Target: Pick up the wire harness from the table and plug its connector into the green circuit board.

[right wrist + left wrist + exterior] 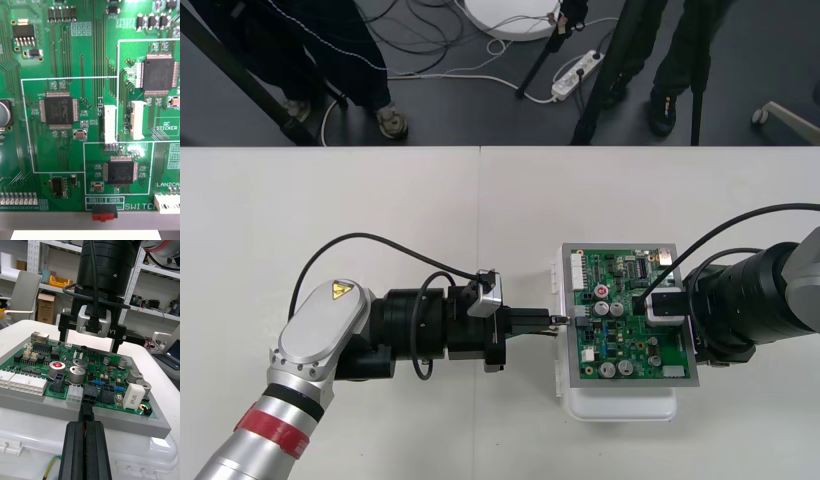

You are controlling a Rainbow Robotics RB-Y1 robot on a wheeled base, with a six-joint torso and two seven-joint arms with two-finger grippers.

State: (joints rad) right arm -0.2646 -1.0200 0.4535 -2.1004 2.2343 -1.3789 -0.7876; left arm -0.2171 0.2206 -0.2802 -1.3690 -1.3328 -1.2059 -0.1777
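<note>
Black plug point(89, 394) between fingers point(71, 450) of left tool point(86, 424)

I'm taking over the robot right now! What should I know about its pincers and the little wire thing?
Left pincer: shut on the harness, at the edge of the green circuit board on the robot's left. It holds the black plug at a black connector on that edge.
Right pincer: open, standing over the board from the opposite side.
One wire trails beneath the left pincer.
Done: the harness is picked up and the plug is at the board.
Left: I cannot tell whether the plug is fully in. Check it, push if needed, then let go.
</note>
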